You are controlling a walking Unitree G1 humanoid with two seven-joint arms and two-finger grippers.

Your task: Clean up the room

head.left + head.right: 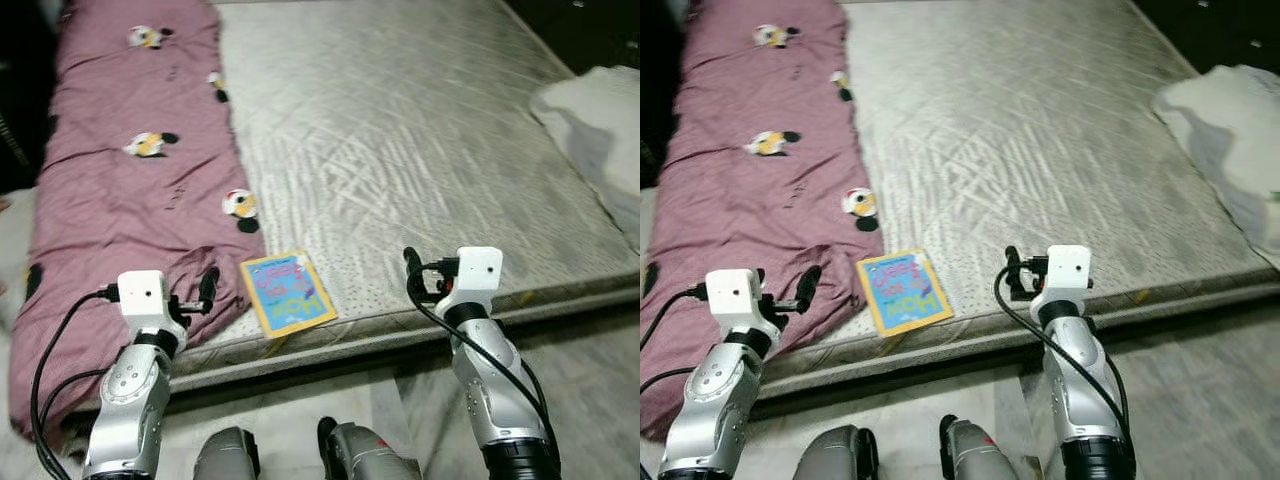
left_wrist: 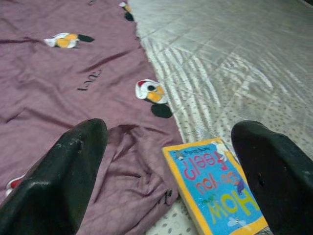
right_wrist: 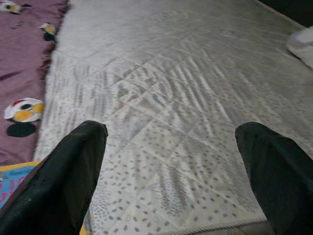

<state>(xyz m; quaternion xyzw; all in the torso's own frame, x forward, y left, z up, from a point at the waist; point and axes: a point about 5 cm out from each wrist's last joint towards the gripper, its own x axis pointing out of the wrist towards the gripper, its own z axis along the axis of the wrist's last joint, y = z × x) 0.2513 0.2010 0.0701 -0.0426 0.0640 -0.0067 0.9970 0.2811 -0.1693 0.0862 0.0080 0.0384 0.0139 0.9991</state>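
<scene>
Left claw, spread wide, hovers just short of the book; closing now risks snagging the blanket beside it.

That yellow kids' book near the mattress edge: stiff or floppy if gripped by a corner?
The book looks thick and lies flat, so it is probably stiff and should not sag from a corner. Its cover looks glossy, so possibly slippery. It won't roll; a push would likely slide it across the mattress.

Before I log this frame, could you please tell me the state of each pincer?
Left pincer: open, holding nothing, over the purple blanket edge.
Right pincer: open, holding nothing, over the mattress.
</scene>
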